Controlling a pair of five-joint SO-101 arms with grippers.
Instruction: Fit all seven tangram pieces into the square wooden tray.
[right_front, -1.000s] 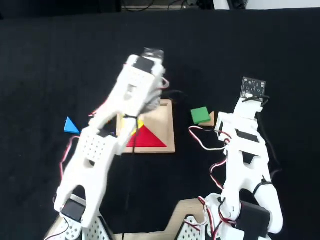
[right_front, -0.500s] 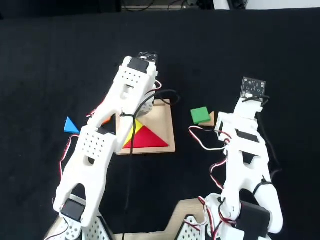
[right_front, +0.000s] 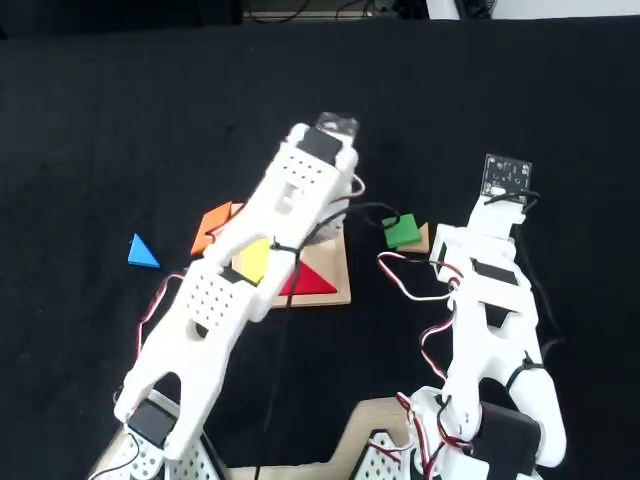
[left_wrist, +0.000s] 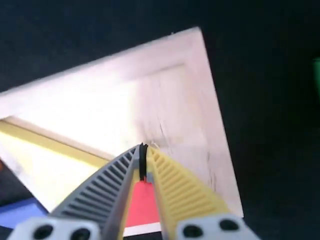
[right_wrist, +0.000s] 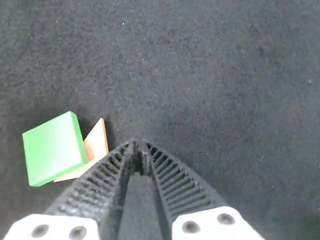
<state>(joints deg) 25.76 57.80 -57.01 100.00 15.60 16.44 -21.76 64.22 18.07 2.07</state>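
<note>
I count just the red triangle and yellow triangle in the tray; the orange piece, blue triangle, green square and tan piece wait outside it, with my left gripper and right gripper both closed on nothing.

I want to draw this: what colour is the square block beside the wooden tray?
The square block is green; the right wrist view shows it best.

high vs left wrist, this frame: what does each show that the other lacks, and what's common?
High view: an orange piece on the cloth beside the tray, and a tan piece tucked under the green square. Left wrist view: the left gripper shut, its tips near the tray's middle, by the edge of the red and yellow pieces. Both: the tray, with the yellow piece and the red piece lying in it.
</note>
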